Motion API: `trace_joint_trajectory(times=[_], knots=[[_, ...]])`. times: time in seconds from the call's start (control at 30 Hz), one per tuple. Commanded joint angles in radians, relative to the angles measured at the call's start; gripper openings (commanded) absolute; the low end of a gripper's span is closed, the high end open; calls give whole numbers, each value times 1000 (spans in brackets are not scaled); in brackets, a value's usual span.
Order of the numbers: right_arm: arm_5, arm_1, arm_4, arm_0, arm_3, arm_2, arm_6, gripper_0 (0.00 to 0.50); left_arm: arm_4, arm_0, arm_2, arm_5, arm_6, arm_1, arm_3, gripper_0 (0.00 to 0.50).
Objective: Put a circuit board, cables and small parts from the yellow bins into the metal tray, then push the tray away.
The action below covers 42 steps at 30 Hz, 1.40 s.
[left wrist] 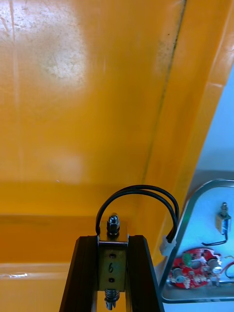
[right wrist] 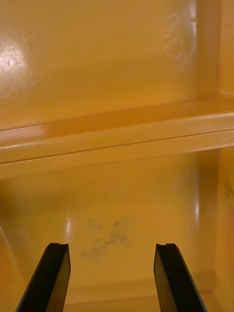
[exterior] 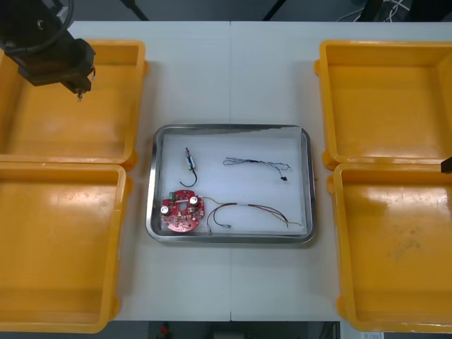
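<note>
Four yellow bins point(exterior: 63, 233) flank one metal tray point(exterior: 229, 128): one circuit board point(exterior: 182, 210) and one red-yellow cable point(exterior: 247, 210) nearest, one small metal part point(exterior: 189, 161) and one blue-white cable point(exterior: 254, 163) beyond. Right gripper point(right wrist: 112, 246) spread over a right bin; left gripper point(left wrist: 113, 239), over the far-left bin, pinches a second metal part point(left wrist: 112, 265) with black cable point(left wrist: 138, 191).

place: electronics workshop or lab bench
surface: plain light table point(exterior: 233, 70)
storage: four square yellow plastic bins point(exterior: 70, 106), two at each side
work piece: shiny rectangular metal tray point(exterior: 229, 129) holding a round red circuit board point(exterior: 182, 210) and thin loose cables point(exterior: 258, 164)
</note>
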Motion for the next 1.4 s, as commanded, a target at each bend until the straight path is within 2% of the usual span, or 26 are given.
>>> trace_joint_trajectory(times=[0.03, 0.27, 0.37, 0.43, 0.5, 0.53, 0.7, 0.83, 0.97, 1.3, 1.4], knots=[[-7, 9, 3, 8, -27, -34, 25, 500, 4, -65, 17, 25, 207, -18, -63, 0], [-7, 9, 3, 8, -27, -34, 25, 500, -80, -56, 19, 80, 416, -127, -127, 0], [-7, 9, 3, 8, -27, -34, 25, 500, -152, -36, 20, 91, 499, -179, -161, 0], [-7, 9, 3, 8, -27, -34, 25, 500, -241, -10, 25, 101, 614, -228, -216, 0], [-7, 9, 3, 8, -27, -34, 25, 500, -295, 13, 30, 103, 671, -257, -251, 0], [-7, 9, 3, 8, -27, -34, 25, 500, -327, 29, 34, 106, 684, -279, -271, 0], [-7, 9, 3, 8, -27, -34, 25, 500, -393, 98, 68, 158, 726, -342, -366, 0], [-7, 9, 3, 8, -27, -34, 25, 500, -497, 171, 79, 218, 825, -408, -492, 0], [-7, 9, 3, 8, -27, -34, 25, 500, -605, 245, 79, 238, 853, -477, -570, 0], [-7, 9, 3, 8, -27, -34, 25, 500, -777, 323, 68, 241, 850, -593, -578, 0], [-7, 9, 3, 8, -27, -34, 25, 500, -829, 325, 17, 227, 855, -619, -543, 0]])
